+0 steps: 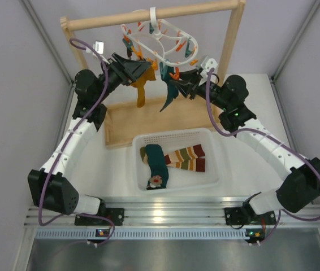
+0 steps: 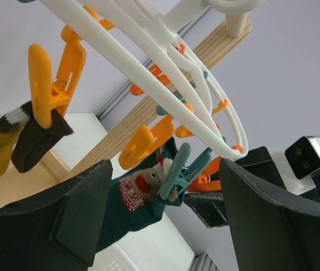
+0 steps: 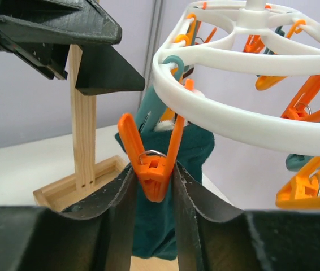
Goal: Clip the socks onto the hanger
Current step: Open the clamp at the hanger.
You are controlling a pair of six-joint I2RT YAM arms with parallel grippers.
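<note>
The white oval hanger point(image 1: 161, 39) hangs from the wooden rail, and its ring also shows in the right wrist view point(image 3: 233, 121). A teal sock with a face motif point(image 2: 140, 189) hangs from a teal clip point(image 2: 178, 169). A brown-cuffed mustard sock point(image 2: 33, 141) hangs from an orange clip point(image 2: 50, 84). My left gripper point(image 1: 147, 68) is open beside the ring, its jaws wide apart point(image 2: 167, 169) and holding nothing. My right gripper point(image 3: 153, 172) is shut on an orange clip point(image 3: 154, 161), with the hung teal sock point(image 3: 163, 220) just behind it. More socks lie in the basket.
A white basket point(image 1: 174, 135) in the table's middle holds a teal sock point(image 1: 159, 164) and striped socks point(image 1: 188, 157). The wooden rail frame point(image 1: 148, 16) stands on a wooden base point(image 1: 120, 127) at the back. Grey walls close in both sides.
</note>
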